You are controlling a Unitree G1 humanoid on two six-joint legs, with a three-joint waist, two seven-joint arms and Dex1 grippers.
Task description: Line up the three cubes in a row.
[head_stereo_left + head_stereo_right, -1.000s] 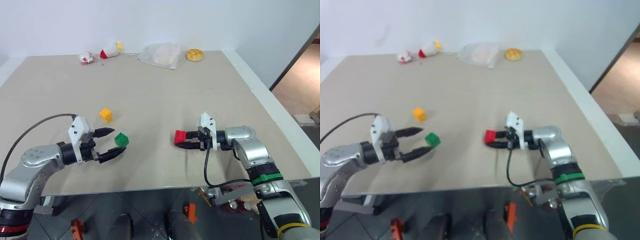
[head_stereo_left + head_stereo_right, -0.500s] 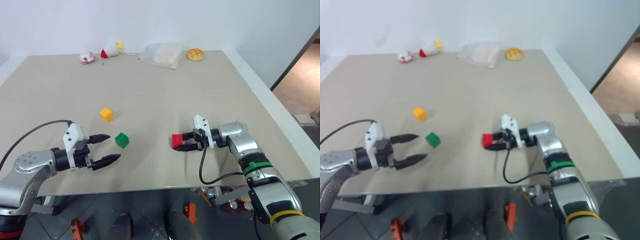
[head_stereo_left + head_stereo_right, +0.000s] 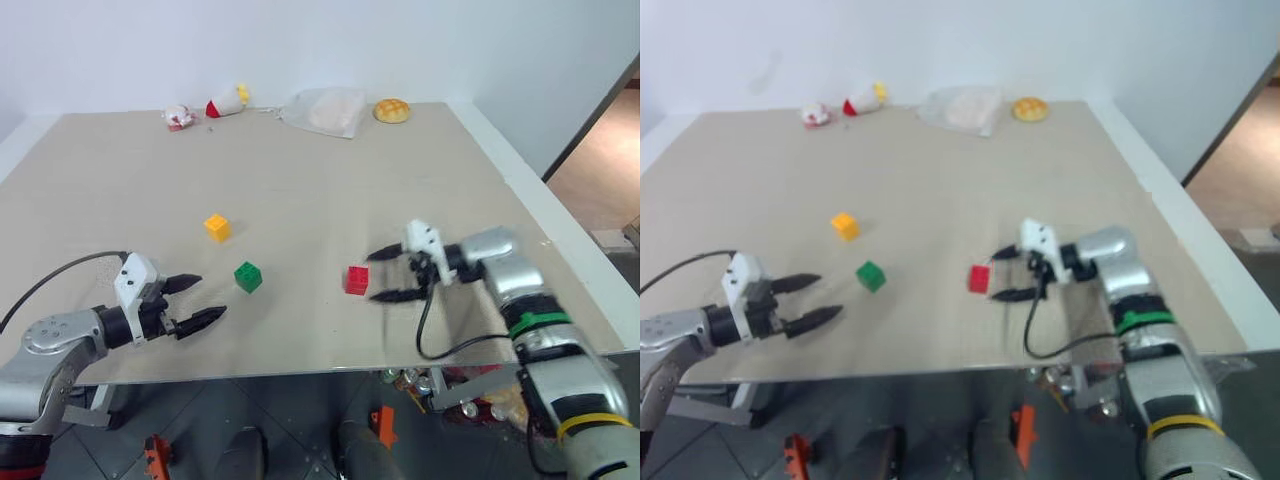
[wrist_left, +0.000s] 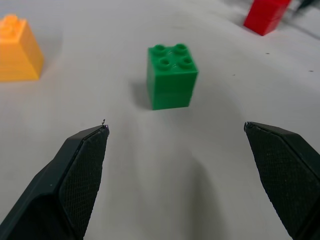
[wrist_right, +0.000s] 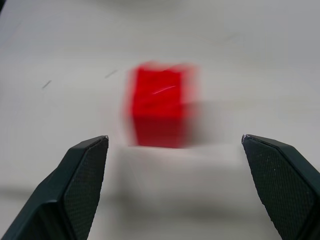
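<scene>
A tan table (image 3: 330, 170) holds three studded cubes. The right gripper (image 3: 392, 275) has its fingers spread wide and holds nothing; the red cube (image 3: 356, 280) sits on the table just beyond its fingertips, apart from them. The left gripper (image 3: 197, 301) is also wide open and empty, with the green cube (image 3: 247, 276) a little ahead of its tips and the yellow-orange cube (image 3: 216, 227) farther beyond and to one side. The three cubes form a loose, uneven diagonal rather than a tidy row. The risk, as I judge it: a fingertip sweeping past could nudge the red or green cube askew, since both lie close to open fingers.
</scene>
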